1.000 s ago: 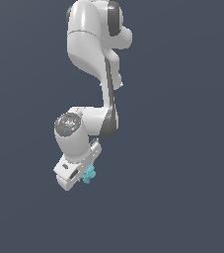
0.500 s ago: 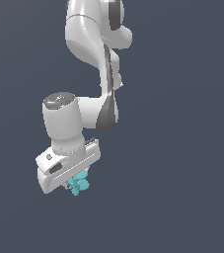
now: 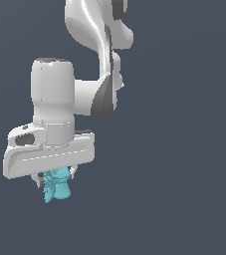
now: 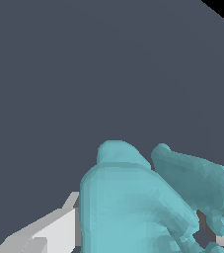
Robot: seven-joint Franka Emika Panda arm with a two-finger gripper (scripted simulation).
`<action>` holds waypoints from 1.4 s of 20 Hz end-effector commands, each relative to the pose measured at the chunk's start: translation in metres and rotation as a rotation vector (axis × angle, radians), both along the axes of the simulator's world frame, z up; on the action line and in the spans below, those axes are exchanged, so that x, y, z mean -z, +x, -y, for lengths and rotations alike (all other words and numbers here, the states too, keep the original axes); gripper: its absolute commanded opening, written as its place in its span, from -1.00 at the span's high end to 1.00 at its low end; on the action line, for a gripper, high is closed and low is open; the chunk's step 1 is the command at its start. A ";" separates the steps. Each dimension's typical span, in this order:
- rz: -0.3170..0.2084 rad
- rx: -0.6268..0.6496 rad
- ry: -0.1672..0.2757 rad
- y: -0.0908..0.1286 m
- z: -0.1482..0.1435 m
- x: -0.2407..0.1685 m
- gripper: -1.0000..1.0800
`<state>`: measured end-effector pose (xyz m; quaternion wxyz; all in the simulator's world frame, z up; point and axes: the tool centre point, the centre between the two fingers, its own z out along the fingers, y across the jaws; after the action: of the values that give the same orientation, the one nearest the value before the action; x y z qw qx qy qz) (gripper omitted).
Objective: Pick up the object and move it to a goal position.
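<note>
Arm swung nearer, gripper [image 3: 55, 180] pinching teal object [image 3: 56, 186], open space all around

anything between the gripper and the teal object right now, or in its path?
Nothing stands between them: the gripper is already shut on the teal object, which hangs below the hand. In the wrist view a finger sits against the object. No obstacle shows around it, but no goal marker is visible, so the path can't be judged.
</note>
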<state>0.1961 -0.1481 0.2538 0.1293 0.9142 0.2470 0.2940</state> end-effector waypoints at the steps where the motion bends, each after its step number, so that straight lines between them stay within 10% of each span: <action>1: 0.076 0.057 0.010 0.001 0.007 -0.027 1.00; 13: 0.359 0.275 0.043 -0.019 0.038 -0.126 1.00; 28: 0.545 0.422 0.060 -0.050 0.055 -0.185 1.00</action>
<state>0.1491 -0.2021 0.4340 0.2189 0.8403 0.0081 0.4958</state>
